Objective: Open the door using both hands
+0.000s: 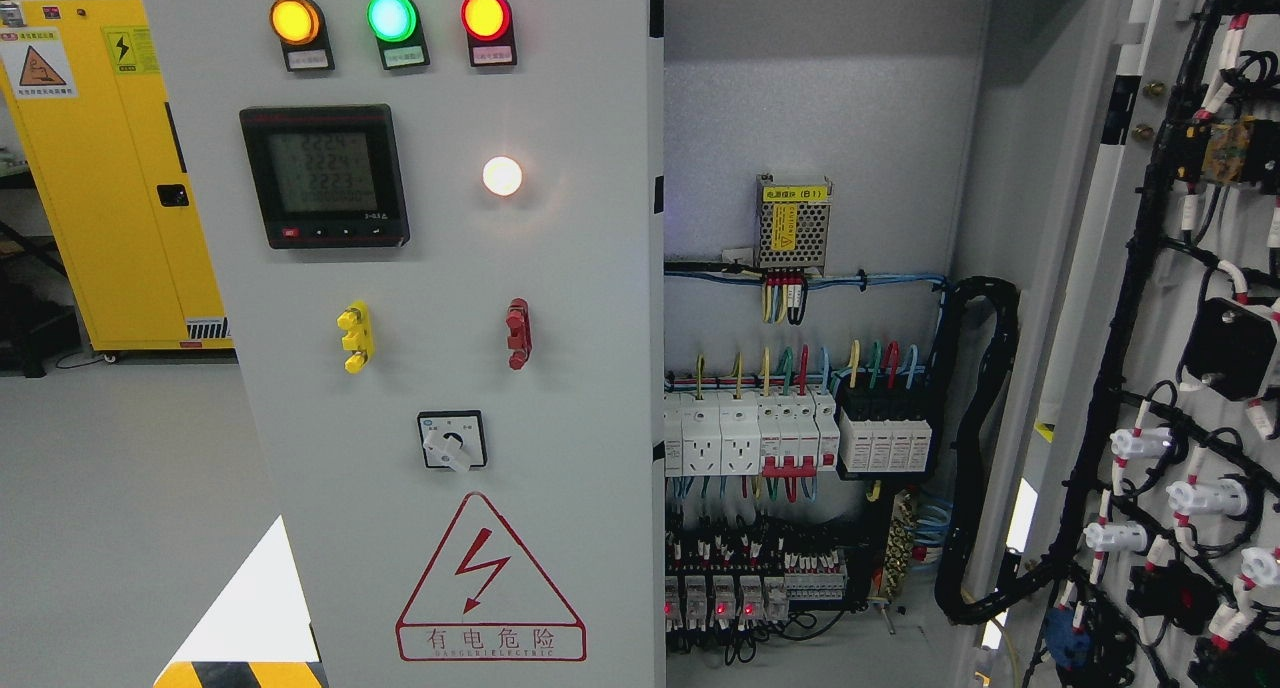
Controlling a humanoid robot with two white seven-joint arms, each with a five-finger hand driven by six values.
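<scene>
At the picture's right edge, the right door stood swung wide open, its wired inner face turned toward the camera. Beside it, the cabinet's inside showed rows of breakers and coloured wires. Left of that, the left door remained shut, carrying four lamps, a meter and a warning triangle. Neither hand appeared, so their fingers could not be judged.

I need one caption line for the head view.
Electrical cabinet with right door swung open, wiring exposed; left door shut.
</scene>
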